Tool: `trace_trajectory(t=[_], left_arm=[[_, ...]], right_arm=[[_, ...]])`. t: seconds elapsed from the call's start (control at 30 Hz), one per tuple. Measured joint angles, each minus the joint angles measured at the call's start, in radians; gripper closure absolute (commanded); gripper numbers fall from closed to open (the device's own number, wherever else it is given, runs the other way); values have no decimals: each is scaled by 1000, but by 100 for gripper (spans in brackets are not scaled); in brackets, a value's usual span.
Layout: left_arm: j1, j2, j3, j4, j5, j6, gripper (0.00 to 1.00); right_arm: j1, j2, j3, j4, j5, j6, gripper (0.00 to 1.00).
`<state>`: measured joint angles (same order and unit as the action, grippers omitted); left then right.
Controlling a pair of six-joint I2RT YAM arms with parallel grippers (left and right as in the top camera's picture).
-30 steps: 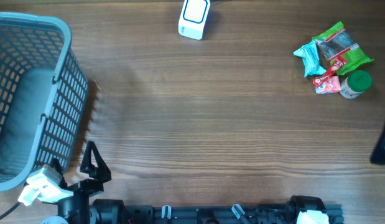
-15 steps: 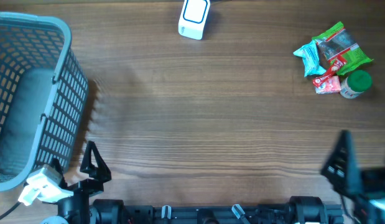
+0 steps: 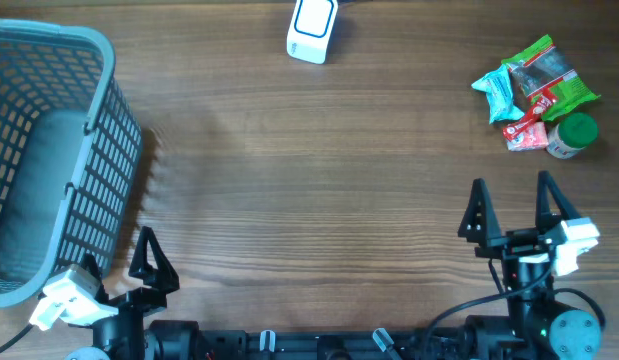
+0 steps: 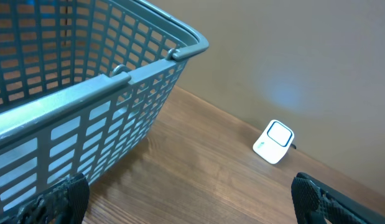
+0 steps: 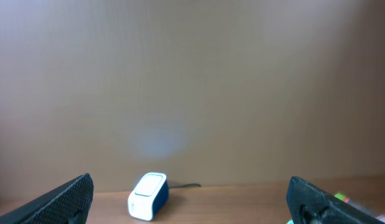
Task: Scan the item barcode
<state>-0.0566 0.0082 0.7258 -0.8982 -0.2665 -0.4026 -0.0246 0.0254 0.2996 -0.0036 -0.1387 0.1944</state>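
at far right: green, blue, red packets (image 3: pixel 534 85); left gripper (image 4: pixel 189 198), right gripper (image 3: pixel 511 200) gaping, empty

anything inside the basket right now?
Overhead, the basket shows only its own grey floor, no items. Its left part runs off frame, and the slanted mesh wall covers the floor's near edge, so those spots are unchecked.

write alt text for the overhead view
A wooden table seen from above, with a white barcode scanner at the far edge and a pile of snack packets beside a green-capped bottle at far right. A blue-grey lattice basket stands at left; the left gripper and right gripper sit open and empty near the front edge.
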Motion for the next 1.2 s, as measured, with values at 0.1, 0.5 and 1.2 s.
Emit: trace_trajectory(t=[0.1, 0.5, 1.2], left_arm=[[0, 0, 0, 0, 0, 0, 0], [0, 0, 0, 0, 0, 0, 0], [0, 0, 0, 0, 0, 0, 0]], right_arm=[[3, -5, -65, 69, 0, -50, 0], [21, -6, -268, 164, 0, -167, 0], [21, -3, -293, 11, 0, -165, 1]])
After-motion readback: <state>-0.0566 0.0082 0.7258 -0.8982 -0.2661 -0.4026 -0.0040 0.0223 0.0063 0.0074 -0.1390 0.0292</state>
